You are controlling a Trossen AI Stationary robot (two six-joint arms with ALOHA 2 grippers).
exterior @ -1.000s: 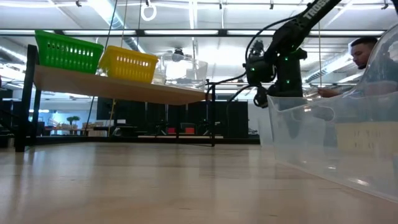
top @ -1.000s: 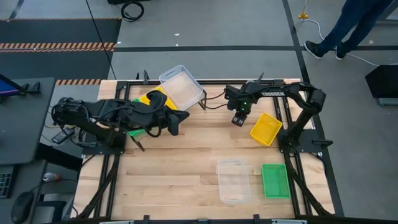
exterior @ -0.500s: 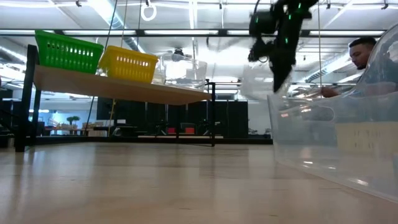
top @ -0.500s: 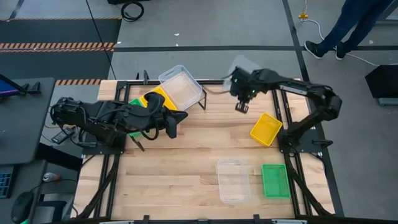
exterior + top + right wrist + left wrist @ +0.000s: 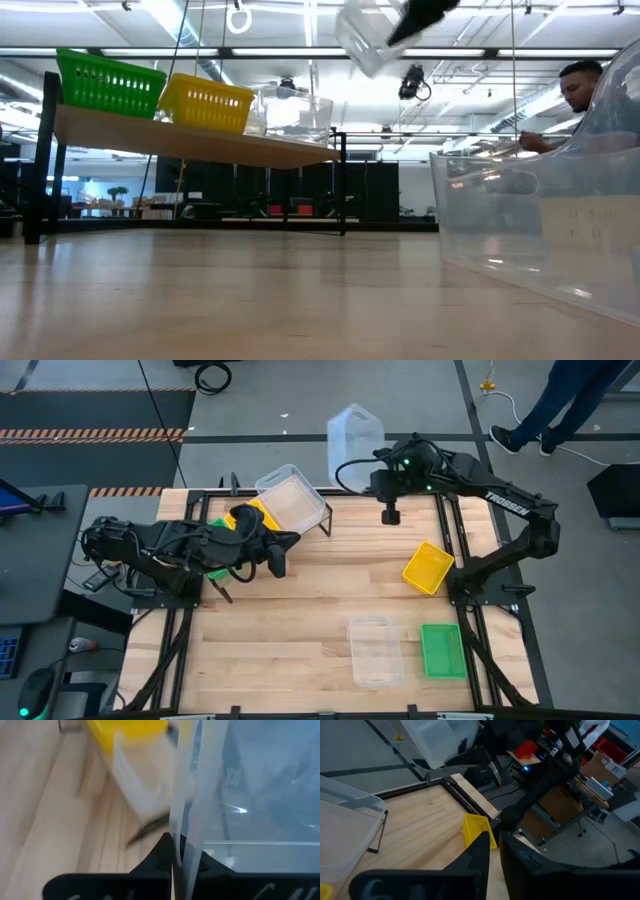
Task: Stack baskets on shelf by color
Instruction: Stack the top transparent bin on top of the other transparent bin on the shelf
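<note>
A clear basket point(image 5: 355, 432) hangs high over the table's far edge, with my right gripper point(image 5: 370, 463) shut on it; the low view shows it tilted at the top point(image 5: 372, 38). The shelf point(image 5: 190, 143) at the far left carries a green basket point(image 5: 108, 82), a yellow basket point(image 5: 206, 101) and a clear one point(image 5: 295, 112). My left gripper point(image 5: 281, 556) hovers by the shelf's near side, its fingers almost together with nothing between them point(image 5: 494, 851). A yellow basket point(image 5: 428, 566), a clear basket point(image 5: 375, 650) and a green basket point(image 5: 441, 650) rest flat on the table. My right gripper pinches one thin wall of the clear basket at its rim point(image 5: 184, 822) between its two fingers, a single layer of plastic. The wall runs straight out from between the fingers. The basket is lifted clear of the table and tilted, sticking out beyond the fingers toward the far side.
A person's legs point(image 5: 560, 405) stand beyond the table's far right corner, and a person point(image 5: 582, 85) shows behind the table in the low view. Bare wood lies at the table's middle point(image 5: 310, 600). The near clear basket point(image 5: 540, 230) fills the low view's right.
My right gripper has risen steeply from just above the table with the clear basket, drifting toward the far edge and rolling as it went. The basket is now lifted well clear and tipped. My left arm has stayed in place.
</note>
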